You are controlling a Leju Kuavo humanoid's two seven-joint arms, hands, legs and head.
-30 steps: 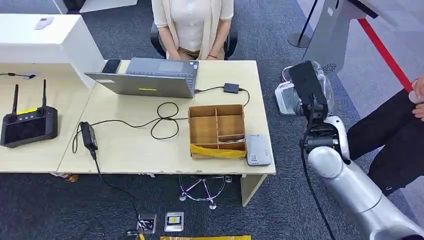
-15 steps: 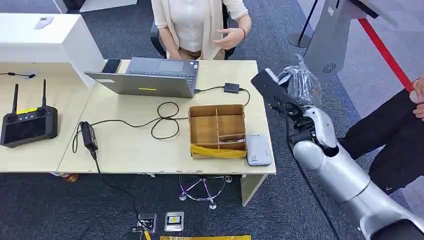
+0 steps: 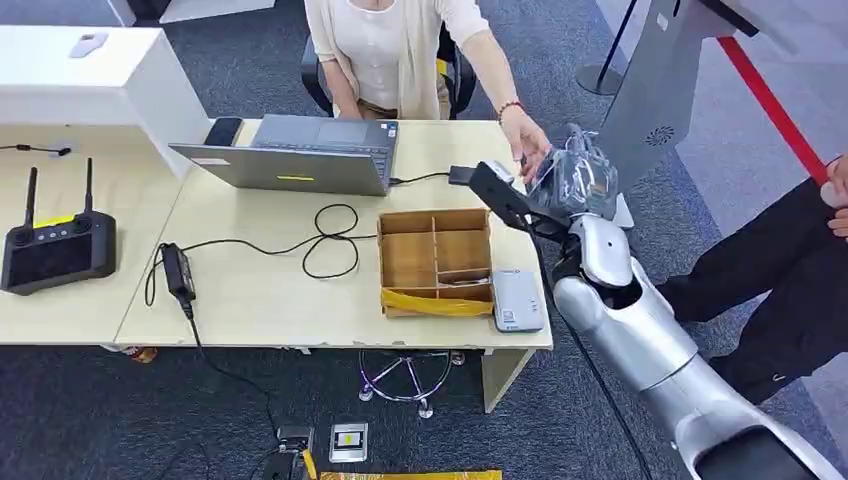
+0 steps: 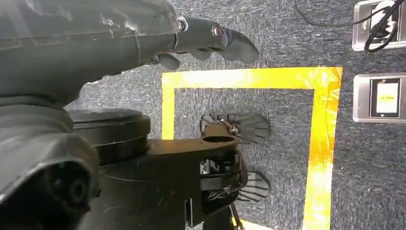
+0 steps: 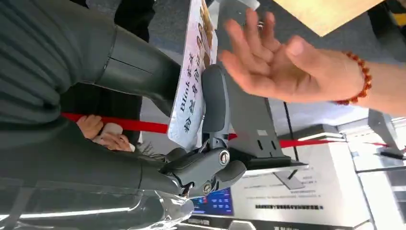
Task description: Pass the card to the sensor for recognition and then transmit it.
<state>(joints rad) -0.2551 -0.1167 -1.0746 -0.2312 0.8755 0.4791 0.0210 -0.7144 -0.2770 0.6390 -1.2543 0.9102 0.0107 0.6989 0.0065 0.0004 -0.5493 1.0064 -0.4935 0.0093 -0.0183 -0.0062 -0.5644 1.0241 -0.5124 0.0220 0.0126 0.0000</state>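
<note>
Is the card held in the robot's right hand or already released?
Held: the card sits pinched in the right hand, while the person's open hand reaches toward it.

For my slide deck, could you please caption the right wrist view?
Right hand holds the card as a person's open hand reaches toward it.

The right hand [image 3: 575, 180] sits past the table [image 3: 260, 290] corner, a person's hand [image 3: 528, 152] reaching close at its 10 o'clock. The box [image 3: 435, 262] and sensor [image 3: 517, 298] lie near at 8 o'clock; bare tabletop lies at 9 o'clock.
</note>
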